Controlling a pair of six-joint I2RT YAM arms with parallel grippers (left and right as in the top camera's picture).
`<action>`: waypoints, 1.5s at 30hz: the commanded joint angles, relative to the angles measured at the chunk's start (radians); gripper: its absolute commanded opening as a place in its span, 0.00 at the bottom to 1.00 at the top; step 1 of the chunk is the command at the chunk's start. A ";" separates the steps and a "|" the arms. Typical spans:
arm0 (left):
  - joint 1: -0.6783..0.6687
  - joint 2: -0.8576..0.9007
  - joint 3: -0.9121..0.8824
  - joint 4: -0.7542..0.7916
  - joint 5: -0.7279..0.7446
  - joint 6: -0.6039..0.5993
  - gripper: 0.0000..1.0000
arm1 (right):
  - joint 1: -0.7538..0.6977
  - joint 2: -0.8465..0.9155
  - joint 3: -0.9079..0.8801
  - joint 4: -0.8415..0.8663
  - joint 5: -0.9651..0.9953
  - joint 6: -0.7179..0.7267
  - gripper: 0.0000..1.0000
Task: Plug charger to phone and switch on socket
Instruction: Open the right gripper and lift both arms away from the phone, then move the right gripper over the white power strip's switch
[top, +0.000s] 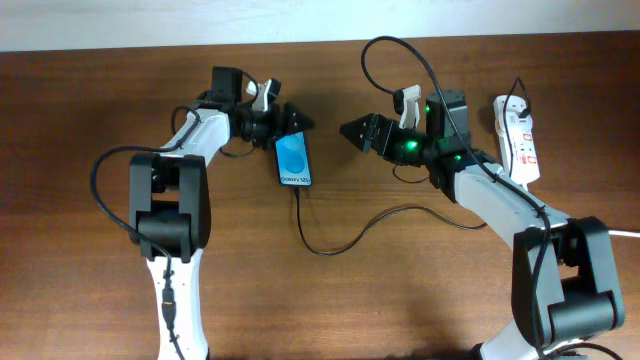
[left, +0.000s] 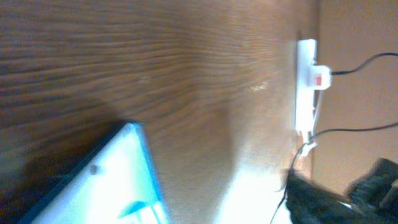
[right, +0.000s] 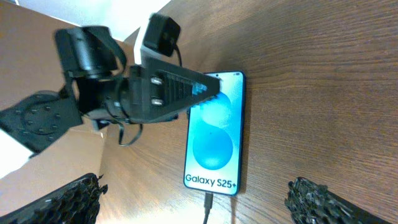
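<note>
The phone (top: 293, 160) lies face up on the wooden table with its blue screen lit. It also shows in the right wrist view (right: 214, 134) and, blurred, in the left wrist view (left: 118, 180). The charger (top: 340, 243), a thin black cable, has its plug tip (right: 208, 202) in the phone's bottom edge. My left gripper (top: 300, 120) has its tip at the phone's top edge (right: 208, 87); its jaws are not clear. My right gripper (top: 348, 131) is open and empty, right of the phone, fingers spread (right: 194, 183). The white socket (top: 517, 138) lies far right (left: 306, 81).
The charger cable loops across the table's middle toward my right arm (top: 480, 195). A thin black cable (top: 515, 90) leaves the socket's far end. A thick white cord (top: 625, 233) shows at the right edge. The table's far edge runs along the top.
</note>
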 joint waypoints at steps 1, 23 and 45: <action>0.006 0.033 -0.003 -0.053 -0.245 0.017 0.99 | -0.002 -0.004 0.005 0.000 -0.001 -0.013 0.98; 0.060 0.033 0.801 -0.791 -0.652 0.177 0.99 | -0.005 -0.005 0.575 -1.004 0.391 -0.396 0.98; 0.065 0.033 1.081 -1.071 -0.638 0.234 0.99 | -0.713 0.034 0.798 -1.286 0.558 -0.438 0.98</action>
